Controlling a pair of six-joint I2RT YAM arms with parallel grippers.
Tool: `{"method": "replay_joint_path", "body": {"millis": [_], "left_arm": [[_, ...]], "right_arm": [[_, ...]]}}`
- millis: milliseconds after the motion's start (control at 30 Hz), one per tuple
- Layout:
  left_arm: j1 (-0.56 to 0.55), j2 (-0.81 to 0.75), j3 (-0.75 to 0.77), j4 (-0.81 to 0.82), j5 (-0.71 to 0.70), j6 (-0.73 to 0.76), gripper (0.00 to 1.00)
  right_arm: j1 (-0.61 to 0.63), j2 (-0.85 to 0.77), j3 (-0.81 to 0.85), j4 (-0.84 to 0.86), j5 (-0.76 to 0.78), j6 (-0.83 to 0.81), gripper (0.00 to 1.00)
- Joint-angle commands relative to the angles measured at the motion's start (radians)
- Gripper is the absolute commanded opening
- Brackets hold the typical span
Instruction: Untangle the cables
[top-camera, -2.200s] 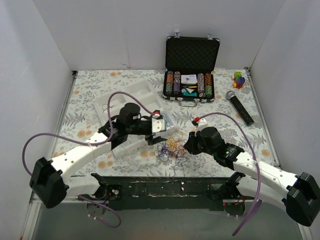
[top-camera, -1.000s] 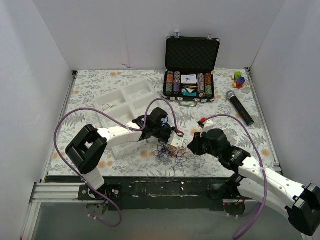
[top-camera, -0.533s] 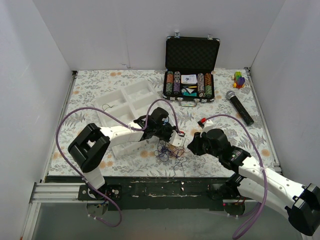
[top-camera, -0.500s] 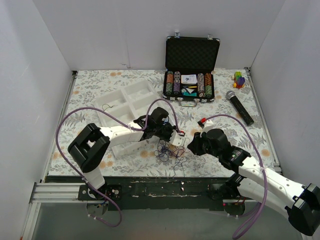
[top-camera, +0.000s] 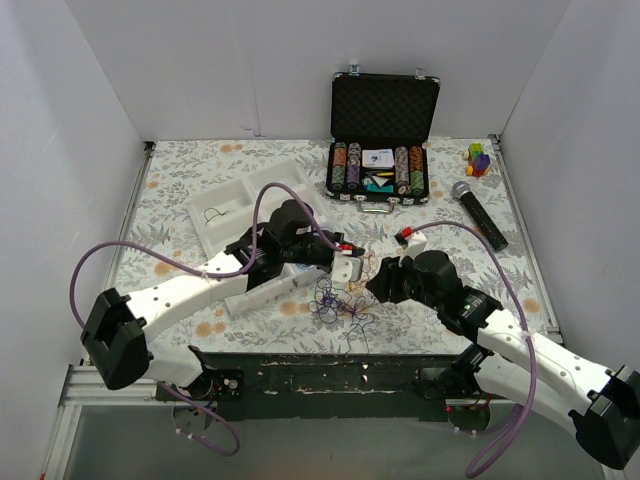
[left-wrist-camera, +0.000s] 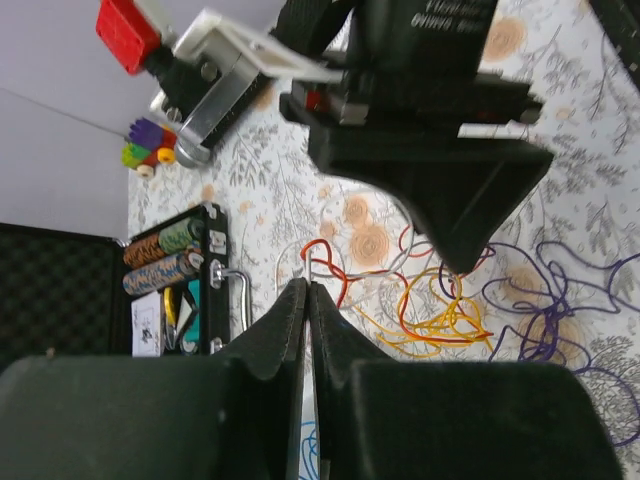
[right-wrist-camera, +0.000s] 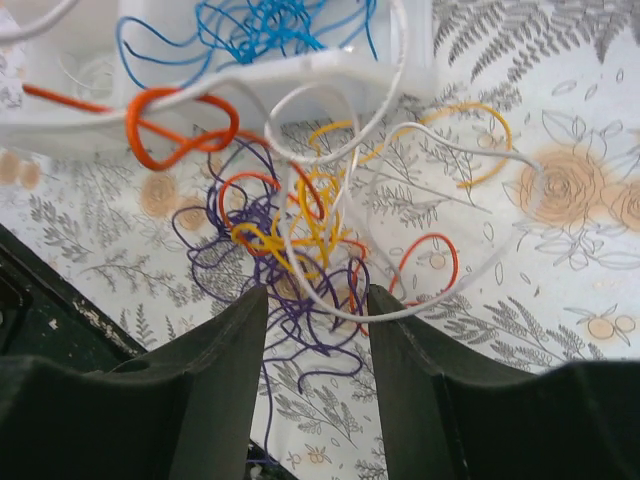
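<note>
The cables (top-camera: 338, 296) lie as a small tangle of purple, yellow, orange and red wire on the floral cloth between my two grippers. My left gripper (top-camera: 348, 272) hovers high above the tangle's far side. In the left wrist view its jaws (left-wrist-camera: 307, 287) are pressed together on a thin white cable. My right gripper (top-camera: 373, 283) sits at the tangle's right edge. Its fingers (right-wrist-camera: 318, 305) stand open over the tangle (right-wrist-camera: 290, 250), and a white cable (right-wrist-camera: 420, 300) sags across the gap. Blue cables (right-wrist-camera: 260, 30) lie in the tray.
A white compartment tray (top-camera: 250, 195) sits behind and left of the tangle, with an orange loop (right-wrist-camera: 170, 130) hanging in the air in front of it. An open poker chip case (top-camera: 385, 130), a microphone (top-camera: 478, 213) and a small coloured toy (top-camera: 479, 158) are at the back right.
My left gripper closed on the white cable and moved a little to the right, the arm stretching out. My right gripper opened and stayed almost in place.
</note>
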Motion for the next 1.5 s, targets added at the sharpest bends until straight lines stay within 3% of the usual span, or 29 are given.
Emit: {"method": "replay_joint_path", "body": {"millis": [0,333,533,667,900,1467], "left_arm": [[-0.025,-0.088,0.026,-0.052,0.049,-0.079,0.0],[-0.062,-0.133,0.041,-0.067,0.006,-0.165,0.0],[-0.071,-0.117,0.103,-0.064,-0.012,-0.306,0.0],[-0.071,-0.11,0.152,-0.064,-0.008,-0.4,0.0],[-0.073,-0.122,0.228,-0.067,-0.037,-0.428,0.0],[-0.073,-0.124,0.564,-0.066,-0.141,-0.331,0.0]], "right_arm": [[-0.007,-0.017,0.072,0.095,-0.013,-0.028,0.55],[-0.005,-0.097,0.074,0.182,0.01,-0.031,0.58],[-0.005,-0.085,0.046,0.239,-0.031,0.004,0.52],[-0.005,-0.08,0.023,0.265,-0.03,0.032,0.43],[-0.005,-0.093,-0.003,0.194,0.021,0.027,0.17],[-0.005,-0.048,-0.182,0.248,0.017,0.081,0.19]]}}
